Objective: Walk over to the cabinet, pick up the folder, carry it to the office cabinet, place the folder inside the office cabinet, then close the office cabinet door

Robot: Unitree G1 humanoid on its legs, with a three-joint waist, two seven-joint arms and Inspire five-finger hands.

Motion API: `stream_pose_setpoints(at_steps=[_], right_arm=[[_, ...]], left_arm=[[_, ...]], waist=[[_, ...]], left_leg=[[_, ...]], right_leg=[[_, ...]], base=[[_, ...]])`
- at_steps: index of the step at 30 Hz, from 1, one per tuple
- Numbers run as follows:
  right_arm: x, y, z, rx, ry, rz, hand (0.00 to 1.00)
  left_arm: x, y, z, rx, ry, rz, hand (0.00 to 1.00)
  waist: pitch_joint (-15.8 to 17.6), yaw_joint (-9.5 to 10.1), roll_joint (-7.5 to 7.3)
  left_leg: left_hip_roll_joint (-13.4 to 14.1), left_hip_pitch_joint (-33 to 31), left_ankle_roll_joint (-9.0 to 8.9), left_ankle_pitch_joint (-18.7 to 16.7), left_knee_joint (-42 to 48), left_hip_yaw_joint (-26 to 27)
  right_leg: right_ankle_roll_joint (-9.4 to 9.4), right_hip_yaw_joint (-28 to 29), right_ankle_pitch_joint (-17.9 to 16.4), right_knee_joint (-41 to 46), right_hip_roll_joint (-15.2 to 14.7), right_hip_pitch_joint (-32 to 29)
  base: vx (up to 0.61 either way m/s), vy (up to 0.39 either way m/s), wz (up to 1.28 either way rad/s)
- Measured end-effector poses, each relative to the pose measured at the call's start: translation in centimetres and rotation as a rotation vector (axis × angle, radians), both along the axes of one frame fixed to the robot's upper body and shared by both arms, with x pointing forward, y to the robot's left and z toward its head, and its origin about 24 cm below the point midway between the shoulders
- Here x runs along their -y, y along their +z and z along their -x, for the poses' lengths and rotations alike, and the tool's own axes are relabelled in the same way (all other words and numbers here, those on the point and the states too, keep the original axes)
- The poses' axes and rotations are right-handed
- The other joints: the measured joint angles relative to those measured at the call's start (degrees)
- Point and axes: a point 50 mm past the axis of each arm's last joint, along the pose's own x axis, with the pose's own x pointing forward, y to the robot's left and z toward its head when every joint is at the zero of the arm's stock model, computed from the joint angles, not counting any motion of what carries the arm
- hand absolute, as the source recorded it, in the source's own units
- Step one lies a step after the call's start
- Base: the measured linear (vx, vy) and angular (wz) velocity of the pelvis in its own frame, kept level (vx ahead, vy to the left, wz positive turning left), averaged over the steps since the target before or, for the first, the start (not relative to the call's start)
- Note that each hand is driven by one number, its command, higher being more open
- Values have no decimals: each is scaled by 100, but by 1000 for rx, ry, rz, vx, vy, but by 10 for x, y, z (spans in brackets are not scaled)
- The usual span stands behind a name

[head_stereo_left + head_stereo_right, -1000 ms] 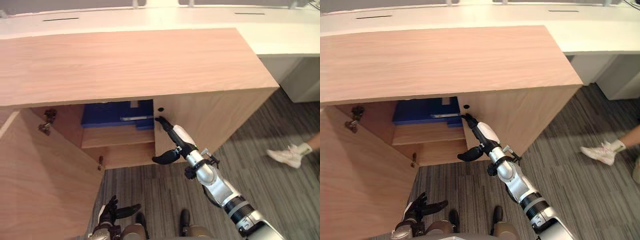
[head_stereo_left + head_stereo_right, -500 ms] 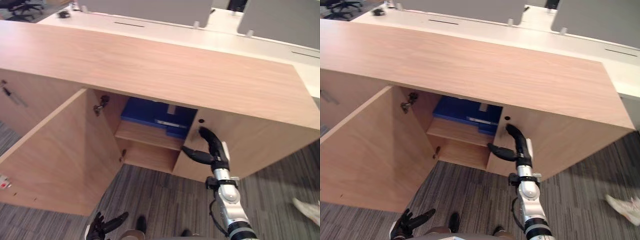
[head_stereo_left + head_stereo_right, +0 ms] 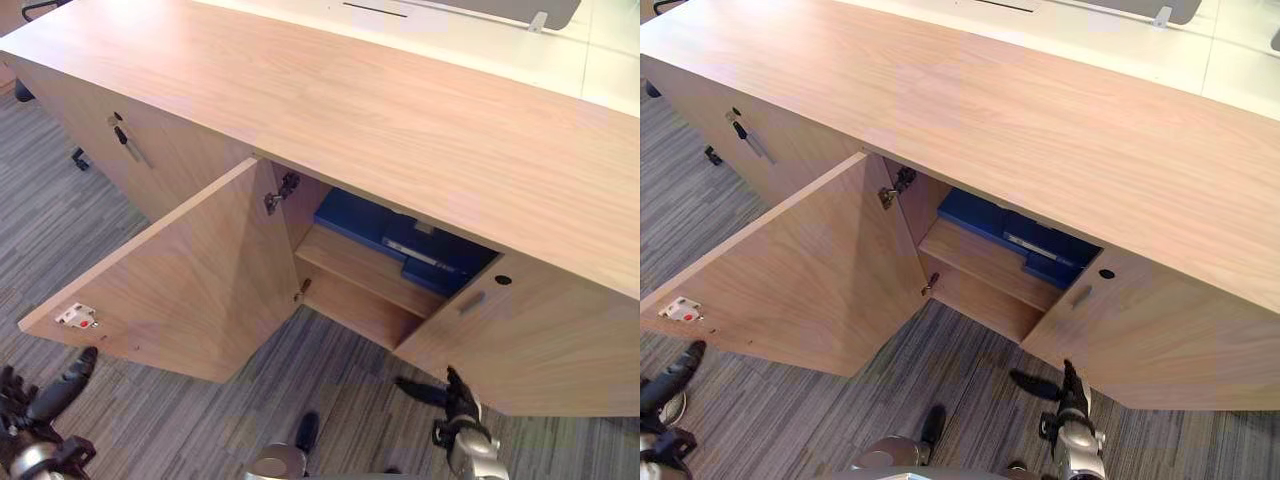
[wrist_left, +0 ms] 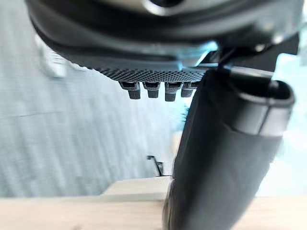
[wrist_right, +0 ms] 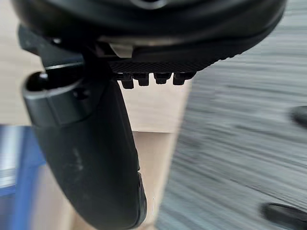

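Inside the cabinet (image 3: 400,120), the folder (image 3: 365,220) lies well beyond the right hand (image 3: 452,400).

Right hand (image 5: 144,28): dark palm close to the camera, holding nothing.
Fingers (image 5: 144,79): short row of tips, held straight beside the thumb.
Thumb (image 5: 91,158): thick, dark, standing out from the palm.
Wooden cabinet panel (image 5: 153,105): pale wood beyond the fingertips, untouched.
Blue folder (image 5: 12,167): past the thumb's outer side, partly hidden.
Carpet (image 5: 240,134): grey, striped, on the side away from the thumb.

A grey striped carpet (image 3: 60,230) covers the floor. At the far side is a white desk (image 3: 600,60) with a dark slot (image 3: 375,10), and a grey partition (image 3: 500,8) stands on it.
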Motion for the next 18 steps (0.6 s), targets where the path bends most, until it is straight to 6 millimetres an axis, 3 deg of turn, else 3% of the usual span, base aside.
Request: stream_pose_setpoints(at_steps=[5,10,13,18], right_arm=[[0,-6,15,-29,13,-27,100],[-5,-12,28,-59,14,-51,100],[-6,-13,29,-69,11,-51,100],[-6,-16,33,-87,11,-52,100]], left_arm=[[2,20,-38,18,-129,-89,100],[21,18,-58,10,-240,-109,100],[39,1,-60,9,-247,-38,100],[61,-27,-38,-58,-245,52,100]], waist=[[0,58,1],[1,36,1],[-2,15,-4],[-2,11,-14]], left_leg=[[11,-55,16,19,-6,-231],[54,-179,-56,58,-34,-171],[127,-165,-35,78,-34,89],[212,-109,-56,89,-35,288]], right_leg=[[-117,-31,-73,82,35,-6],[-193,166,-127,65,86,-151],[-192,464,-126,27,130,-245],[-170,680,-113,25,180,-286]], base=[[-54,-22,18],[-60,-18,-3],[-49,-14,-44],[-41,-16,-20]])
